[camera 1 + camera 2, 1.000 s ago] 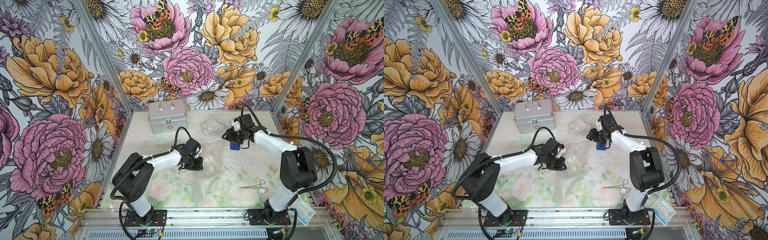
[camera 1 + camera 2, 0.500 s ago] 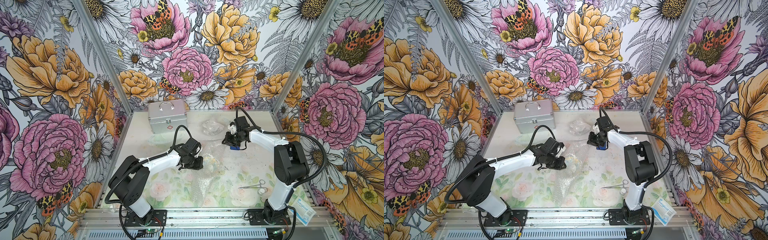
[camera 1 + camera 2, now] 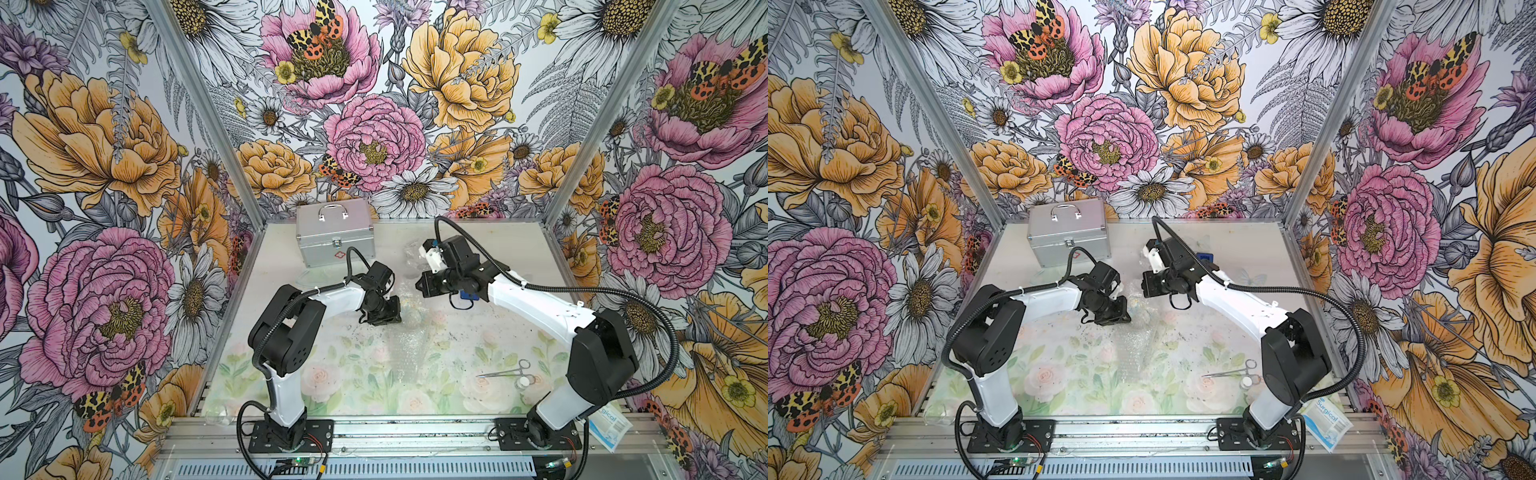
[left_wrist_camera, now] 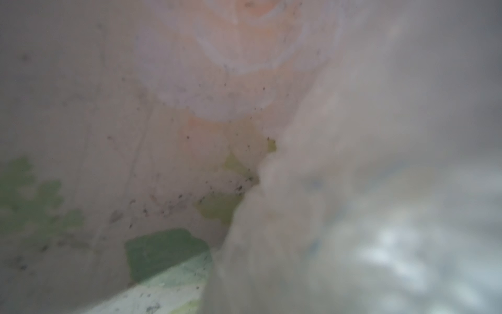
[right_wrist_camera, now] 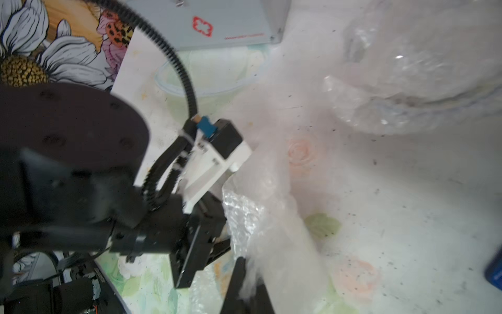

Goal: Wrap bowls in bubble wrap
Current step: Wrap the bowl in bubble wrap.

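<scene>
A crumpled sheet of bubble wrap [image 3: 405,328] lies mid-table between both arms. Faint blue and yellow of a bowl [image 3: 1136,304] shows through it, beside my left gripper [image 3: 394,318]. That gripper is low on the table and shut on the wrap's edge. The left wrist view is a blur of bubble wrap [image 4: 353,217]. My right gripper [image 3: 420,286] comes in from the far side. In the right wrist view the right gripper [image 5: 248,271] is shut on a fold of the wrap [image 5: 271,217]. A second bubble-wrapped bowl [image 5: 421,81] sits behind, toward the back wall.
A silver case [image 3: 334,232] stands at the back left, with a clear round lid [image 5: 206,81] on the table in front of it. A blue tape dispenser [image 3: 467,296] lies under the right arm. Forceps [image 3: 505,370] and a small vial [image 3: 524,381] lie front right.
My right gripper has swung from beside the blue dispenser toward the table's middle and closed on the bubble wrap. The left gripper has moved a little toward the back of the table, still shut.
</scene>
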Tool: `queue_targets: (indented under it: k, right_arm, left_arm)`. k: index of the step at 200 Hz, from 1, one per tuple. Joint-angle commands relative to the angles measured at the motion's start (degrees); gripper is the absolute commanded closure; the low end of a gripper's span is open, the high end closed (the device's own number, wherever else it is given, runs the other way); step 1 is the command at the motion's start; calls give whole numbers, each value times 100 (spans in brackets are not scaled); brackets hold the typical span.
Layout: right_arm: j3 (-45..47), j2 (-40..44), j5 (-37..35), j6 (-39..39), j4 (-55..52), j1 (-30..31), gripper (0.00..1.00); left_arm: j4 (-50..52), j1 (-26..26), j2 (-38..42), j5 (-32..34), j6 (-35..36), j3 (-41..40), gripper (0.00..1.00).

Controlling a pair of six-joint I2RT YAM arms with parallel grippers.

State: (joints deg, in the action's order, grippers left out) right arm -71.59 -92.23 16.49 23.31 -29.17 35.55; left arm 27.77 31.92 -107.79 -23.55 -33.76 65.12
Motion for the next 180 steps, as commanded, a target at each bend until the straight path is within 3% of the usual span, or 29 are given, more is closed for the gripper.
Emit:
queue_targets:
  k: [1, 53, 112, 161, 180]
  right_arm:
    - [427, 110, -291, -11, 407, 323, 100]
    - [945, -406, -523, 218, 824, 683, 100]
    - [806, -625, -506, 208, 824, 558, 100]
    - [802, -709, -366, 292, 825, 506, 100]
    - [830, -672, -374, 323, 841, 488, 100]
  left_arm:
    - [-170, -102, -203, -227, -303, 68, 100]
    - [-339, -248, -317, -430, -562, -149, 95]
    - [-328, -370, 90, -673, -491, -579, 64]
    - [-326, -582, 1243, -795, -491, -984, 40]
    - [-474, -567, 1497, -875, -474, -1001, 24]
